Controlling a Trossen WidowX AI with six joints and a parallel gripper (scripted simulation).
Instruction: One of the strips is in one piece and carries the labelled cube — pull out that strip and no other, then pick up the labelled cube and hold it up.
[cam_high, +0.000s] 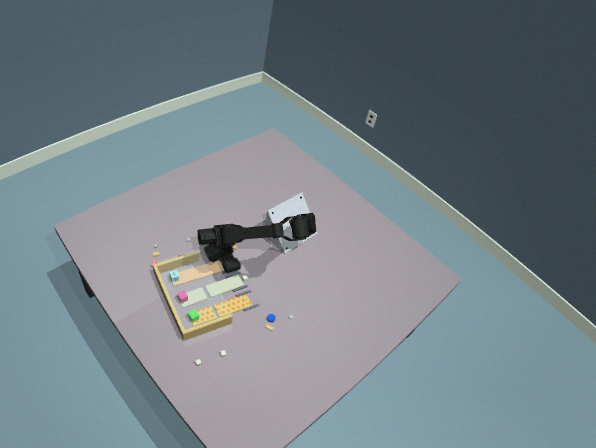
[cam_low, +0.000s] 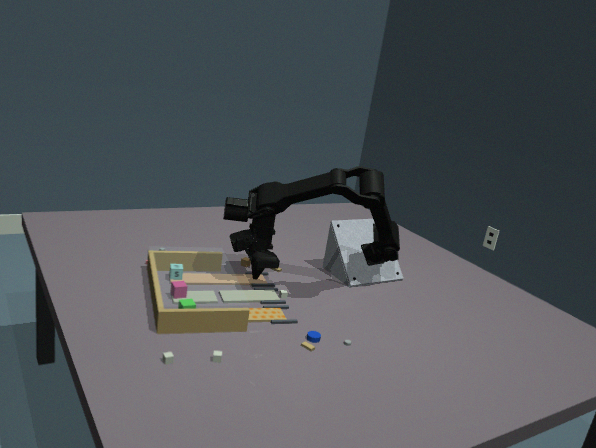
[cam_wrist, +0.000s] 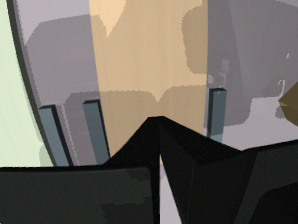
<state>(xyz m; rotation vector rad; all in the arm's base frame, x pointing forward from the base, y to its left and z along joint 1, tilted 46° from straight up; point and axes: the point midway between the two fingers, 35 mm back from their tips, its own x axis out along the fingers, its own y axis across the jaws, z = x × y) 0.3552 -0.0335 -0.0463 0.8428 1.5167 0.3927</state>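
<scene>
A peach strip (cam_high: 197, 274) (cam_low: 215, 278) (cam_wrist: 147, 30) in one piece lies in the wooden frame (cam_high: 167, 300) (cam_low: 200, 320) and carries a teal labelled cube (cam_high: 174, 274) (cam_low: 176, 271) at its far end. My gripper (cam_high: 230, 267) (cam_low: 257, 274) (cam_wrist: 160, 123) is shut, fingertips together, pointing down at the strip's near end; I cannot tell if they touch it. A pale green strip (cam_high: 225, 286) (cam_low: 248, 295) in two pieces carries a pink cube (cam_high: 182, 296) (cam_low: 178, 288). An orange dotted strip (cam_high: 232, 304) (cam_low: 267, 314) in two pieces carries a green cube (cam_high: 193, 315) (cam_low: 187, 303).
Thin grey bars (cam_wrist: 95, 129) (cam_wrist: 217, 112) lie at the strips' near ends. A blue disc (cam_high: 271, 317) (cam_low: 313, 336) and small loose blocks (cam_low: 168, 357) (cam_low: 217, 355) lie on the table in front of the frame. The arm's grey base mount (cam_high: 287, 210) (cam_low: 350, 250) stands behind.
</scene>
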